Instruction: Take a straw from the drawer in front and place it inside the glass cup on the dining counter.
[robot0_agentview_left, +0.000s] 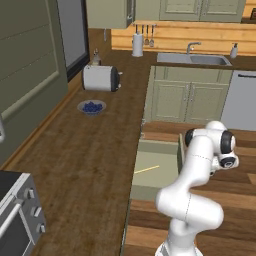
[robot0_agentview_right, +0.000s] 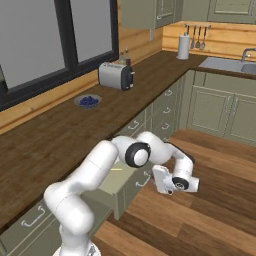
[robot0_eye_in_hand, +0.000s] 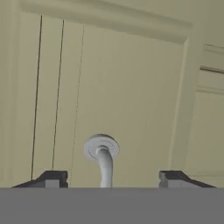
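Left base view: the drawer stands pulled out from the run of sage-green cabinets under the wood worktop. Its pale cream floor is bare apart from the straw, which lies flat and slanted midway between the side walls, well clear of the front panel. The white arm rises at the drawer's right front corner and covers part of that edge. Beyond the drawer, plank floor runs open toward the sink cabinets. On the worktop a toaster and a bowl of blueberries sit well back from the drawer's edge.

Right base view: the drawer juts out over the floor, its front panel being the foremost edge of the cabinet line. The straw shows as a thin pale line inside, just behind the arm's elbow. The hand hangs in front of the drawer's front panel, over open floor, with free room to the right and toward the sink cabinets. The gripper itself is hidden behind the hand here, so I cannot tell its spread from this side.

Hand view: the gripper has its 2 dark fingertips set wide apart. Between them stands a metal handle with its round mounting foot on a sage-green front panel. Neither tip touches the handle; there is clear space on both sides. The gripper holds nothing.
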